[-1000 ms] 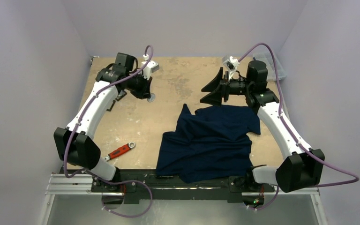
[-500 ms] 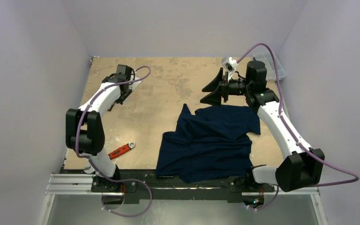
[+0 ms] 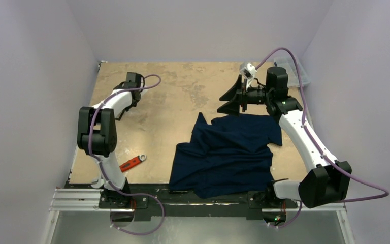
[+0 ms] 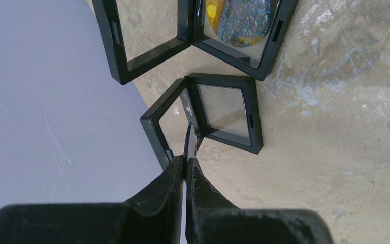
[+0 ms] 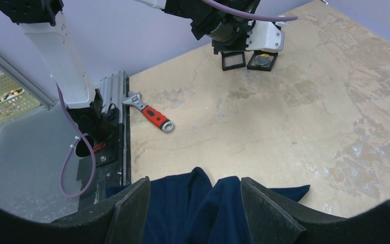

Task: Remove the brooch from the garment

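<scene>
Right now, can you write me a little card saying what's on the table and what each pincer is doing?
Table: worn tan board
Clothing: crumpled dark navy short-sleeved T-shirt, right side
Tool: red-handled adjustable wrench, left side
Cases: black square frames with clear windows, far left; one holds a round blue-and-yellow piece
Left pincer: shut, pointing at the smaller open frame
Right pincer: open, empty, above the T-shirt's far edge

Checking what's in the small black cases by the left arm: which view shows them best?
Left wrist view: up close, the upper case holds a blue and yellow disc, the lower case looks empty. Right wrist view shows both tiny; top view mostly hides them behind the left arm.
</scene>
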`<state>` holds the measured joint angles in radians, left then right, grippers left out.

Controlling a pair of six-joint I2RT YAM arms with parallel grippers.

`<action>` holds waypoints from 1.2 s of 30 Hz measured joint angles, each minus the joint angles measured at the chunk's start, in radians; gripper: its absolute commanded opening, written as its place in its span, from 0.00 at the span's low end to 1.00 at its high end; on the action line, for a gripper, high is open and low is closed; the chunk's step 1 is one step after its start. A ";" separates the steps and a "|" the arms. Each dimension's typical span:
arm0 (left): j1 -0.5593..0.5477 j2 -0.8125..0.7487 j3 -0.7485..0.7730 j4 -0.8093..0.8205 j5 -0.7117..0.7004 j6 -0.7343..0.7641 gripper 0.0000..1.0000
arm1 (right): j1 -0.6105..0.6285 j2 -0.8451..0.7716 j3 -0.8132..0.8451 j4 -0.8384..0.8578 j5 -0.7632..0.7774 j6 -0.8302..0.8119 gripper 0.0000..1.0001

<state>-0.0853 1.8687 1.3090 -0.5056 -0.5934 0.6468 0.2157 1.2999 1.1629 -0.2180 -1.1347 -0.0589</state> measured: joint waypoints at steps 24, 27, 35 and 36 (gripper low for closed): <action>0.022 0.099 -0.045 0.129 -0.060 0.055 0.03 | 0.000 -0.011 0.000 -0.053 0.018 -0.024 0.70; 0.023 0.103 -0.045 0.146 -0.065 0.058 0.08 | 0.000 -0.011 0.000 -0.060 0.018 -0.031 0.70; 0.024 0.109 -0.043 0.105 -0.038 0.049 0.28 | 0.000 -0.011 0.000 -0.090 0.018 -0.060 0.70; 0.024 0.109 -0.043 0.094 -0.034 0.045 0.31 | 0.000 -0.011 0.000 -0.094 0.018 -0.065 0.70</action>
<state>-0.0608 1.9778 1.2659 -0.4118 -0.6270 0.6922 0.2157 1.2892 1.1629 -0.3122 -1.1172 -0.1242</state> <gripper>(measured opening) 0.235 0.697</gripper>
